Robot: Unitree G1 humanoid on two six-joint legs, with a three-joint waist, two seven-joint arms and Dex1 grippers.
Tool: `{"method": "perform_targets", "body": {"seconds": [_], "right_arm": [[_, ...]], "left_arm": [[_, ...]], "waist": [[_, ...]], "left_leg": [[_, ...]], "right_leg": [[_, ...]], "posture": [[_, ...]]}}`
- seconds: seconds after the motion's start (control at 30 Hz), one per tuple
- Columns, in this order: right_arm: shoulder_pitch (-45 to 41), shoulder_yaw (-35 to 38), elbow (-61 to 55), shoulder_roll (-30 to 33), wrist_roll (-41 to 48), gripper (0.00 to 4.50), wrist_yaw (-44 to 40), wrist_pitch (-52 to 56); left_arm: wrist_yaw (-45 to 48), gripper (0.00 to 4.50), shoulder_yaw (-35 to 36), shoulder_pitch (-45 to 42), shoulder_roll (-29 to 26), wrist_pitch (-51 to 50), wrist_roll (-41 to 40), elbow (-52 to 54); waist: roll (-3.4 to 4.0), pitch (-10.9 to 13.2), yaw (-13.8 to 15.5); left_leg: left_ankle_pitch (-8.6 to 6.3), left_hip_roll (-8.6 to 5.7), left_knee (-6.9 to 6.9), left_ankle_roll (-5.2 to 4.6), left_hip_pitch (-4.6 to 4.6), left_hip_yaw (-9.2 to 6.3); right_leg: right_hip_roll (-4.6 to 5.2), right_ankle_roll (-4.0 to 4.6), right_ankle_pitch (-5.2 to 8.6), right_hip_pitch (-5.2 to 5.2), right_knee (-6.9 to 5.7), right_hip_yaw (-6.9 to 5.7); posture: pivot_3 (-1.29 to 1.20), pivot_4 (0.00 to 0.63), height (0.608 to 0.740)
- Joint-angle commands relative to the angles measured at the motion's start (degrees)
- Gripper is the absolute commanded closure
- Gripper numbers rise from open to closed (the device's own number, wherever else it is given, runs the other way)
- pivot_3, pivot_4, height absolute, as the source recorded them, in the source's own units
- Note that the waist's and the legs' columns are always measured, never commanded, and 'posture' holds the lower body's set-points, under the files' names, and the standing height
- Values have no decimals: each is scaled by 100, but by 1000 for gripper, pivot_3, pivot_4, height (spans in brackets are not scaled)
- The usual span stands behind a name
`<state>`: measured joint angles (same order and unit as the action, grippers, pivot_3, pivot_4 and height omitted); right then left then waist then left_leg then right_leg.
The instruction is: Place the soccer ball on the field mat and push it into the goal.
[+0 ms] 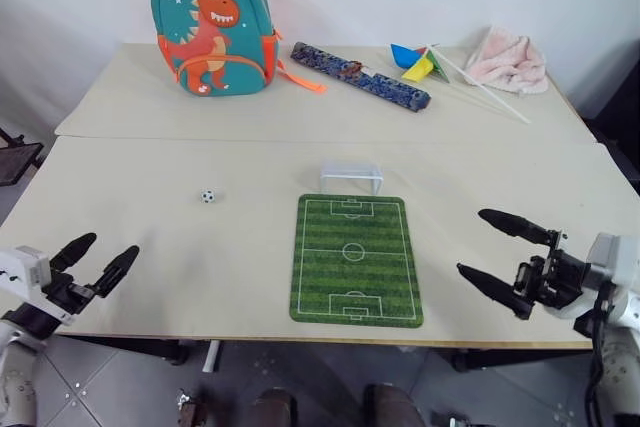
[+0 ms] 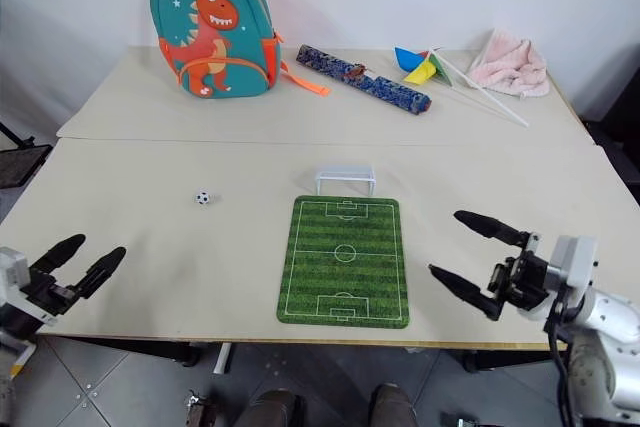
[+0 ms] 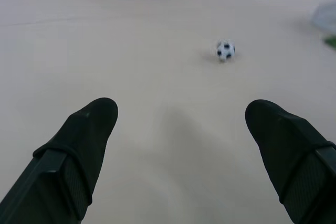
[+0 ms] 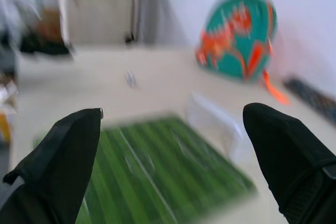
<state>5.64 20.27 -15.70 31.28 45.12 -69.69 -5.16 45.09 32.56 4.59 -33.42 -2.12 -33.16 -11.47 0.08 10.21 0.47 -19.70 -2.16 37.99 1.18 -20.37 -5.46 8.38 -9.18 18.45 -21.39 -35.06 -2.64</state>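
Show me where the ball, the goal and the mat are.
ball (image 1: 208, 196), left eye view, its middle
goal (image 1: 351, 177), left eye view, its top bar
mat (image 1: 354, 258), left eye view, centre circle

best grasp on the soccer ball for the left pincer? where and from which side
Pinch the soccer ball across its middle; it is round, so any axis works. It sits alone on the bare table, left of the field mat, with free space all round. The open left pincer already faces it, so a low, straight-ahead approach probably suits.

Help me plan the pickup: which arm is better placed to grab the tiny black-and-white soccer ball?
Left, probably: the soccer ball lies on its side, ahead of the open left gripper.
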Motion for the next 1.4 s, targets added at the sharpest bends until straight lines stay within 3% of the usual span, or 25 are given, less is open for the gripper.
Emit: {"method": "perform_targets", "body": {"seconds": [0.03,0.37,0.7,0.8,1.1,1.13,1.3,1.4], "right_arm": [[320,53,-268,-31,-19,0,-145,-165],[345,147,492,138,-275,0,-719,-490],[472,179,480,43,-338,0,-547,-588],[525,202,440,9,-359,0,-445,-642],[617,183,450,-30,-431,0,-259,-739],[617,189,458,-28,-431,0,-252,-745],[619,260,607,10,-481,0,-249,-820],[672,420,639,156,-451,0,-306,-838]], "left_arm": [[-186,46,-313,-201,176,195,300,177],[-896,46,-1568,-2653,233,355,1641,-1282],[-1068,46,-2027,-3670,156,221,2179,-2494],[-1024,624,-2012,-3657,101,205,2197,-2586],[-818,3466,-1902,-3455,-45,119,2065,-2502],[-814,3632,-1889,-3442,-57,128,2062,-2487],[-61,3633,-1730,-3490,-69,373,1618,-2300],[1013,3633,-1856,-3393,-116,-102,952,-1275]], "waist": [[-3,-2,35],[-7,-4,44],[-8,-3,-46],[-8,-3,-37],[-8,-3,-41],[-8,-3,-47],[-8,-3,-38],[-10,-2,-13]], "left_leg": [[0,-7,1,-1,-1,1],[15,-20,11,6,6,15],[16,-16,9,7,4,34],[16,-15,9,7,4,33],[16,-15,10,8,5,25],[16,-14,10,8,5,24],[16,-14,10,8,5,23],[16,-14,11,7,1,23]], "right_leg": [[0,-1,-1,1,2,0],[-12,-4,-2,-2,-3,4],[-17,-5,-2,-10,-33,7],[-16,-5,-2,-11,-33,7],[-15,-5,-2,-11,-34,8],[-15,-5,-2,-11,-33,9],[-15,-4,-2,-11,-33,10],[-15,-4,-2,-12,-33,9]], "posture": [[0,150,740],[0,150,740],[0,150,740],[0,150,740],[0,150,740],[0,150,740],[0,150,740],[0,150,740]]}}
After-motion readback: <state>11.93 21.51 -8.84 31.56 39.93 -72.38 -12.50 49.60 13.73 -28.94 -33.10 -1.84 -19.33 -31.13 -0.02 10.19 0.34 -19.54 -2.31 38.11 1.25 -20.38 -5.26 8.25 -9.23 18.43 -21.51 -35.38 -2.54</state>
